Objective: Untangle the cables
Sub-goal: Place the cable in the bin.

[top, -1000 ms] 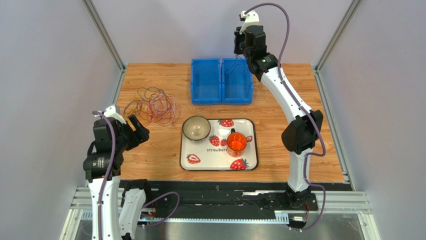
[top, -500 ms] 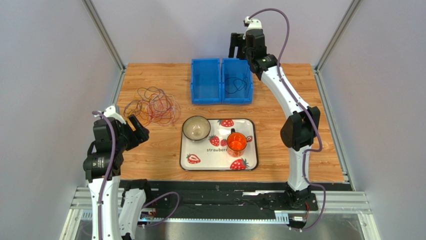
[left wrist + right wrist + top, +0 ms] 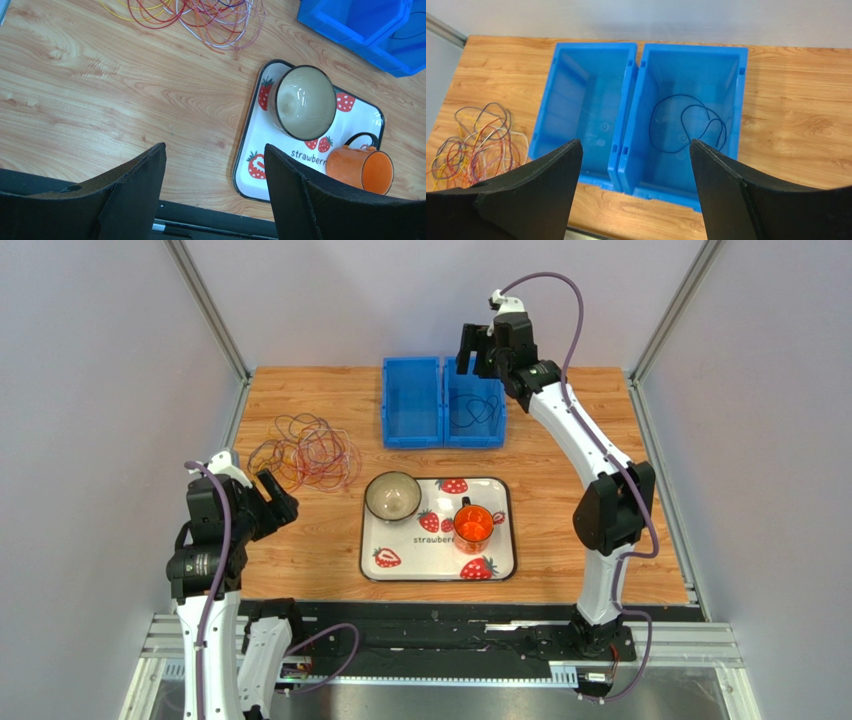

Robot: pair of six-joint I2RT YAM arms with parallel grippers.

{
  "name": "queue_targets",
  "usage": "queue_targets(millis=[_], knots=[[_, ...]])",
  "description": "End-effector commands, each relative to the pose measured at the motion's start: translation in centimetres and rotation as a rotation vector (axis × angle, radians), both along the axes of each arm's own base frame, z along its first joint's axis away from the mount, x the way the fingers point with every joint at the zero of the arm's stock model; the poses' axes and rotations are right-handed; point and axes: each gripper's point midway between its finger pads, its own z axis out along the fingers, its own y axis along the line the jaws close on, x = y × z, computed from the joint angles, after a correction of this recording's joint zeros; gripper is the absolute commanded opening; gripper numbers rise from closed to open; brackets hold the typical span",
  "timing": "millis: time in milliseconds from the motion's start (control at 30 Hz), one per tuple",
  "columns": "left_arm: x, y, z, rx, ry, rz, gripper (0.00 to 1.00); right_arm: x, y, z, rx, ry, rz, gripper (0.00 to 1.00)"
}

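On the wooden table [image 3: 300,540], the cables [image 3: 305,452] sit at ten o'clock. Left gripper [image 3: 214,150] and right gripper [image 3: 478,350] both gape empty; pinching several strands together could tighten the tangle.

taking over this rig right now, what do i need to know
Left gripper: open, empty, over the table.
Right gripper: open, empty, above the right bin.
Done: one dark cable lies by itself in that bin.
Left to do: the tangle of cables, red, orange, white and dark, sits on the table's left side; neither gripper touches it.
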Motion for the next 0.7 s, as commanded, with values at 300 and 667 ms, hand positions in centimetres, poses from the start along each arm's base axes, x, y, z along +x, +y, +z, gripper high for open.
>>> queue_targets(millis=[300, 667], knots=[[5.9, 2.2, -2.1, 0.021, 0.139, 0.072, 0.72, -9.5, -0.6, 0.4, 0.075, 0.051, 0.082, 0.83], [13.8, 3.3, -0.8, -0.015, 0.14, 0.121, 0.72, -12.6, -1.2, -2.2, 0.085, 0.092, 0.113, 0.83]])
